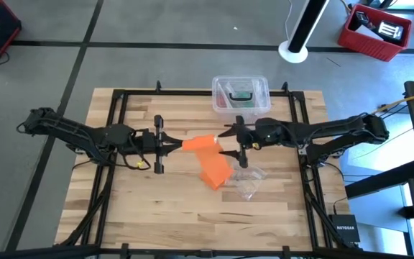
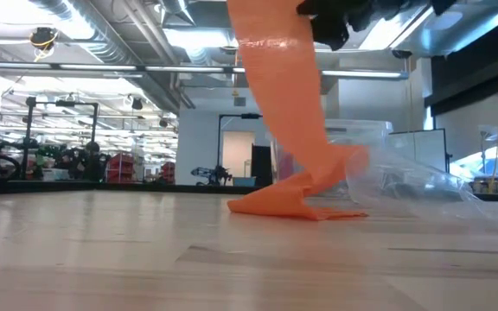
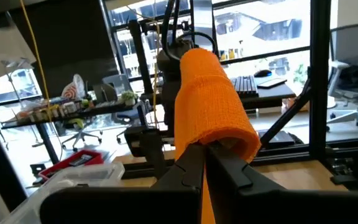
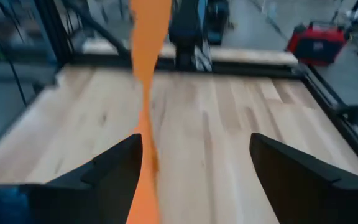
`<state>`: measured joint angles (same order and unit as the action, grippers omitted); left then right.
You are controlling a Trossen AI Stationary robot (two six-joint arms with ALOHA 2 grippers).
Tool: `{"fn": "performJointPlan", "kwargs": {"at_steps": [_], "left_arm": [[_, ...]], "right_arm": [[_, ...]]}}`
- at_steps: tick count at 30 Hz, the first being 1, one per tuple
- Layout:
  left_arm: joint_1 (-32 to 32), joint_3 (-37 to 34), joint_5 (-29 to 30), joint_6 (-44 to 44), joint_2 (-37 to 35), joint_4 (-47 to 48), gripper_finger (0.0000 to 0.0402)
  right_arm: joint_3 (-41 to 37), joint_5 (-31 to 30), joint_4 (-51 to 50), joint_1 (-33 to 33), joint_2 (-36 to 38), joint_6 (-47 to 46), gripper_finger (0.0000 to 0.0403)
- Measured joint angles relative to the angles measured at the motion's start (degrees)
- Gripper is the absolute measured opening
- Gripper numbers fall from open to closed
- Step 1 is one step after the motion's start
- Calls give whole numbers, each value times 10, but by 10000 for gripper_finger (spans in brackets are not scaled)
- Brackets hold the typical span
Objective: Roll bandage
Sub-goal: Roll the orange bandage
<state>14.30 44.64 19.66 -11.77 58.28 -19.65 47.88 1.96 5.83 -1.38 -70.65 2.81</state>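
The left end effector (image 1: 180, 144) is seen clamped shut on the rolled end of the bandage (image 1: 201, 143), held raised above the middle of the worktop (image 1: 149, 201). From the roll, the loose orange band hangs down and is gathered in a folded heap on the wood. The right end effector (image 1: 230, 142) is spread wide just beside the roll, apparently gripping nothing. A clear plastic box (image 1: 241, 95) stands at the far edge.
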Motion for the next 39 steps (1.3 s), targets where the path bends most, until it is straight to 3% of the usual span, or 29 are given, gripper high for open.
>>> {"fn": "performJointPlan", "kwargs": {"at_steps": [8, 14, 17, 21, 23, 30, 34, 39], "left_arm": [[-11, 0, 0, -2, 0, 1, 0], [-14, 0, 0, 4, 0, 12, 0], [-14, 0, 1, 3, 0, 11, 0], [-14, 0, 7, -3, 0, 11, 0], [-13, 0, 28, -10, 0, 11, 0], [-14, 0, 153, -59, 0, 9, 0], [-13, 0, 155, -69, 0, 1, 0], [-14, 0, 181, -82, 8, 1, 0]], "right_arm": [[-29, 14, 136, -1, -69, -30, 298], [-7, 47, 149, -1, -113, -27, 278], [-5, 47, 171, -1, -122, -24, 215], [-5, 58, 166, -6, -122, -10, 65], [-5, 56, 156, -21, -121, 5, 19], [-1, -7, 149, -112, -120, 24, 6], [22, -69, 141, -144, -120, 37, 13], [84, -71, 82, -170, -120, 54, 5]]}}
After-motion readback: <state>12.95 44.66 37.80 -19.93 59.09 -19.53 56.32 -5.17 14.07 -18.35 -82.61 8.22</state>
